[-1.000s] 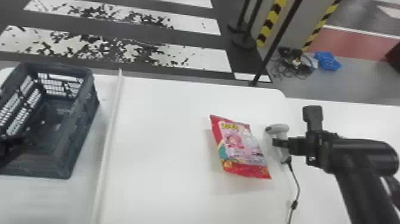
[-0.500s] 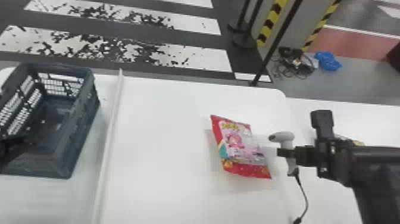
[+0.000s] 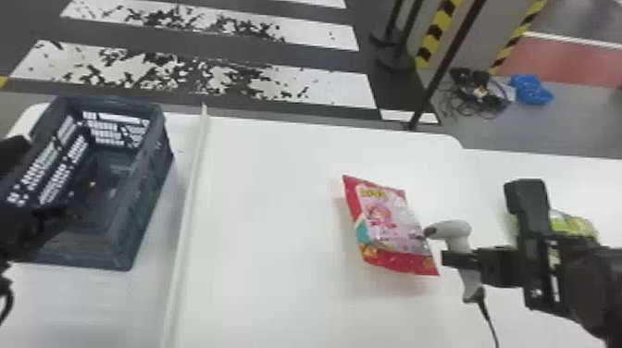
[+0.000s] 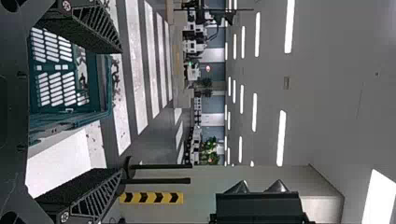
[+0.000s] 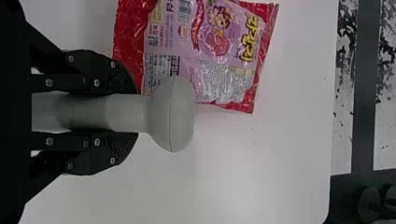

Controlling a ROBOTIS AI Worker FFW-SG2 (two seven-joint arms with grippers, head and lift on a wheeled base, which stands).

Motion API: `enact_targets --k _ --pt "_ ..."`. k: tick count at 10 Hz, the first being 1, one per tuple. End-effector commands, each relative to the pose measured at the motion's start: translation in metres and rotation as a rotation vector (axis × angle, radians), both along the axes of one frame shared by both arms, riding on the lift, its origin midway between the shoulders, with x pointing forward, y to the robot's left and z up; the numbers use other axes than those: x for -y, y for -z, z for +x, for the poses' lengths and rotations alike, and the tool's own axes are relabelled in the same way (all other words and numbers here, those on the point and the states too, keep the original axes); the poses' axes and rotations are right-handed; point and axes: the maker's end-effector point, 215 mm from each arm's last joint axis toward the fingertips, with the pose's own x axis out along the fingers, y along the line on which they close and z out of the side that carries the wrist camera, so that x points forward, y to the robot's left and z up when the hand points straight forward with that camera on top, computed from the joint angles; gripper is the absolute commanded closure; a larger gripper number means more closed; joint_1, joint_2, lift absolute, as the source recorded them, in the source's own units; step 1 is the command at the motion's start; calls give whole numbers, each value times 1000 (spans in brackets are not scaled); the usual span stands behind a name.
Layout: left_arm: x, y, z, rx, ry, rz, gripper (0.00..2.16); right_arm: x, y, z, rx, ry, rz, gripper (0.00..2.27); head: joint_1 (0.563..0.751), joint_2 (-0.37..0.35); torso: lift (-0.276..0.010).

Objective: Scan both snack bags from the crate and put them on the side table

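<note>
In the head view, my right gripper (image 3: 457,260) is closed around the handle of the grey-white scanner (image 3: 456,230), just right of the pink-red snack bag (image 3: 393,227) lying on the white table. A green snack bag (image 3: 574,226) lies farther right, partly behind the right arm. My left gripper (image 3: 39,221) is at the left edge, by the dark crate (image 3: 147,196). In the right wrist view, the gripper (image 5: 134,114) clamps the scanner (image 5: 170,114), whose head overlaps the pink-red bag (image 5: 219,51). The left wrist view has the gripper (image 4: 119,111) with fingers wide apart, crate (image 4: 65,120) beyond.
A raised white strip (image 3: 189,199) runs along the table between crate and pink-red bag. The side table (image 3: 574,173) adjoins on the right. The scanner's cable (image 3: 489,324) trails toward the near edge. Black posts stand beyond the far edge.
The right gripper has carried the scanner nearer to the robot, and more of the green bag has come out from behind the arm. The pink-red bag has stayed in place.
</note>
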Motion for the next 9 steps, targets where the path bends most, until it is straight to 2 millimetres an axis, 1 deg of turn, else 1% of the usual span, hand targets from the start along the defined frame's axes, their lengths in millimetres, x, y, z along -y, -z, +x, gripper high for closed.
enact_targets --k 1,3,5,6,7,9 --pt "0 1 0 -1 -1 0 90 -23 -4 -3 7 -38 14 2256 695 -152 -87" --pt "0 2 -1 -4 -1 0 90 -55 -6 -3 8 -87 40 2256 695 -116 -87" --pt "-1 2 -1 -4 -2 1 90 -78 -4 -4 -1 -126 47 2256 695 -66 -87" --pt "-1 3 -1 -6 -2 1 90 -88 -3 -2 0 -138 49 2256 695 -55 -87" --pt "-1 2 -1 -4 -2 1 90 -95 -5 3 6 -148 45 2256 695 -37 -87" --pt "-2 3 -1 -7 -3 0 90 -98 -8 10 13 -156 26 2256 695 -13 -87"
